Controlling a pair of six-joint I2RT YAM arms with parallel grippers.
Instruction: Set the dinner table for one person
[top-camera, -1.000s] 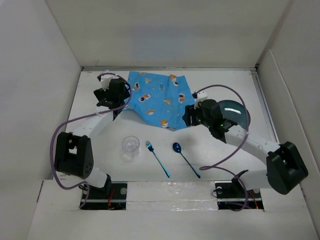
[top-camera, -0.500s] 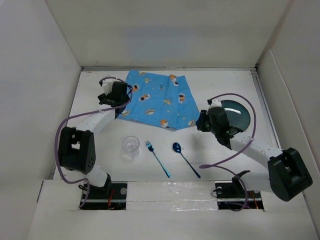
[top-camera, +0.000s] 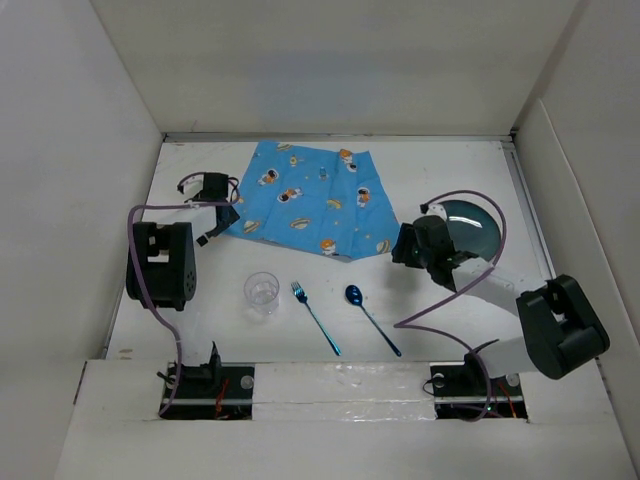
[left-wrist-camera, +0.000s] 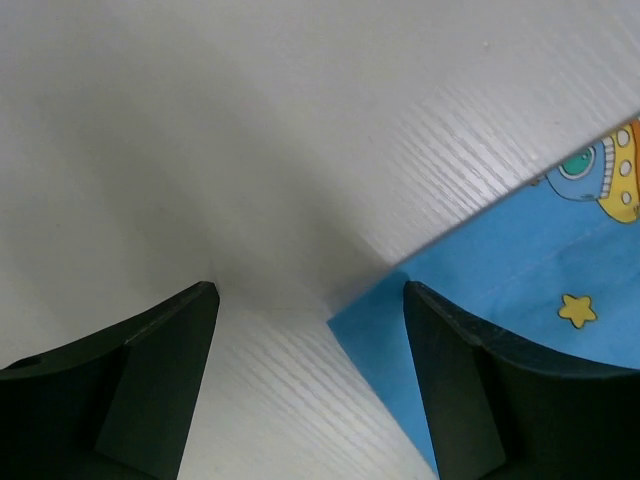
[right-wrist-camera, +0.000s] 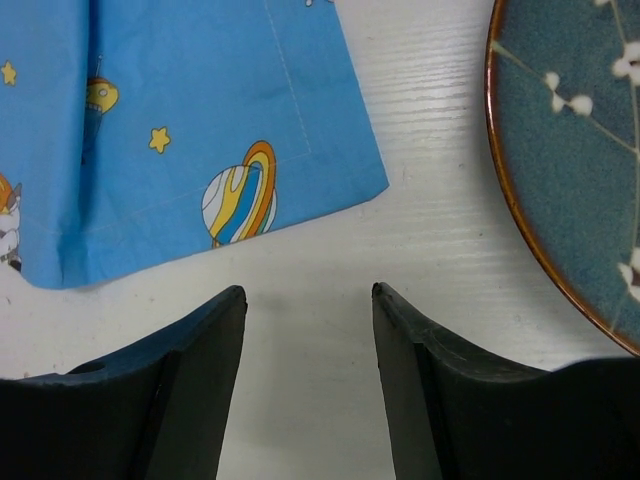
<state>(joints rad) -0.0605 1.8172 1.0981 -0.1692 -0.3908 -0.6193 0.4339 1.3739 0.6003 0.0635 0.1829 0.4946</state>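
The white dinner table (top-camera: 440, 160) carries a blue cartoon-printed mat (top-camera: 310, 200) lying flat at the back centre. A dark teal plate (top-camera: 472, 226) lies right of the mat. A clear glass (top-camera: 262, 292), a blue fork (top-camera: 315, 317) and a blue spoon (top-camera: 370, 318) lie near the front. My left gripper (top-camera: 223, 212) is open and empty at the mat's left corner; the left wrist view shows that corner (left-wrist-camera: 520, 270) between the jaws (left-wrist-camera: 308, 292). My right gripper (top-camera: 398, 247) is open and empty, between the mat's right corner (right-wrist-camera: 200, 100) and the plate (right-wrist-camera: 570, 130), over bare table (right-wrist-camera: 307, 292).
White walls enclose the table on the left, back and right. The right arm's forearm and purple cable lie across the near edge of the plate. The glass, fork and spoon stand in a row between the two arm bases.
Both grippers have come down lower, the left one at the mat's left corner, the right one slightly to the right. The mat now lies flat.
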